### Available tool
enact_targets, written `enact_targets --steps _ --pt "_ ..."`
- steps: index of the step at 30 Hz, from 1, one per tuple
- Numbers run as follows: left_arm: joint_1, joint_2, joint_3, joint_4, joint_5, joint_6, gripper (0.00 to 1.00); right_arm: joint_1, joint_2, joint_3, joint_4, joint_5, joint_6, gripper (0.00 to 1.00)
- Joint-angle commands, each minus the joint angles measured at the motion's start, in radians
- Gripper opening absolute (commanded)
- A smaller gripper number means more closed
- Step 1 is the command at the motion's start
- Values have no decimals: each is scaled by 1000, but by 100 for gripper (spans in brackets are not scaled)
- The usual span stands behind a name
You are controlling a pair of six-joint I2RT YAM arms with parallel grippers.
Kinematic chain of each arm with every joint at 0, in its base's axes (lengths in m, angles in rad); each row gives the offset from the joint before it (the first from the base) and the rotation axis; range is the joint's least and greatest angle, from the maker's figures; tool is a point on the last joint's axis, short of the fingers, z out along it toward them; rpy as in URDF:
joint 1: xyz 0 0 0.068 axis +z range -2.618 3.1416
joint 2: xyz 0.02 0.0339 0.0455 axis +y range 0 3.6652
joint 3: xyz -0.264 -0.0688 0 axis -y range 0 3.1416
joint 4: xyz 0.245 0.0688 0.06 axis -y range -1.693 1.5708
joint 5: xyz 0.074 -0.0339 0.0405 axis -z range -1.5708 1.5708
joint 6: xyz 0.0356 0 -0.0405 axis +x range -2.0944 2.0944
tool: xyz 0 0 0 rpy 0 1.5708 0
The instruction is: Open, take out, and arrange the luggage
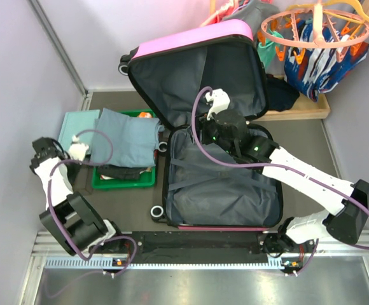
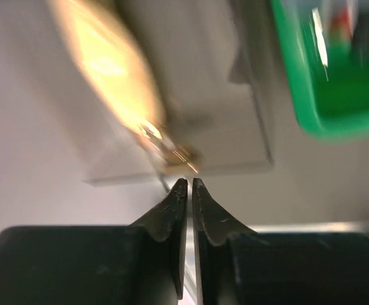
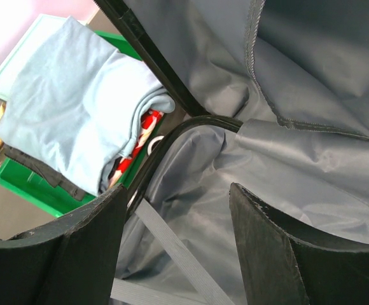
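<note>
Your luggage (image 1: 216, 190) lies open mid-table, lid propped against the far wall, apparently emptied. Folded clothes (image 1: 130, 136) fill the green tray (image 1: 124, 183) at left; arranging seems all that is left. Right gripper (image 3: 178, 203) hangs apart over the lining; left gripper (image 2: 189, 184) is pinched together, empty.

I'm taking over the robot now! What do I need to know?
Left gripper: shut, empty, near the green tray.
Right gripper: open, empty, over the luggage lining near the hinge.
Done: luggage lies open, lid up; folded clothes lie on the tray.
Left: check under the straps for more, then tidy the pile.
</note>
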Motion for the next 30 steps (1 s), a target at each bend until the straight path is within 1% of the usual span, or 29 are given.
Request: enact_targets --steps 1,3,4,5,8,9,11,12,14,16,18,19,21,22,25,26,28,30 --pt "61 -36 -83 -117 -85 123 11 10 0 23 15 -10 -10 65" --pt "75 -30 -103 -114 -96 146 10 10 1 22 16 -11 -13 65" --pt "81 -15 -127 -106 -135 149 10 10 4 20 16 -10 -11 65" --pt "84 -5 -140 -95 -142 152 10 8 6 20 18 -11 -11 65" --pt "86 51 -170 -23 -147 138 10 10 10 20 16 -14 -10 65" --pt "86 68 -174 41 -145 131 10 10 12 20 15 -13 -10 65" --pt "84 111 -167 119 -121 79 12 10 12 20 12 -11 -11 65" --pt "84 130 -161 194 -108 66 14 10 12 20 13 -8 -11 65" --pt "84 137 -148 259 -17 14 16 10 12 19 10 -2 -10 65" --pt "83 145 -140 322 45 -39 19 10 9 14 5 3 -5 65" --pt "78 148 -143 372 91 -85 21 11 6 3 7 9 0 65" --pt "75 151 -146 445 100 -131 21 10 6 0 7 13 1 65" --pt "70 177 -138 509 107 -179 23 10 6 -3 4 23 0 65" --pt "58 191 -126 530 108 -223 23 10 6 -3 -1 26 0 65" --pt "20 251 -74 586 94 -286 25 10 6 -1 -16 39 -5 65" --pt "6 266 -63 630 81 -297 25 10 3 -1 -21 47 -7 65" --pt "-29 309 -33 667 49 -322 27 10 -5 -3 -28 55 -8 65" --pt "-45 347 1 696 51 -334 30 10 -16 -11 -36 67 -7 65"
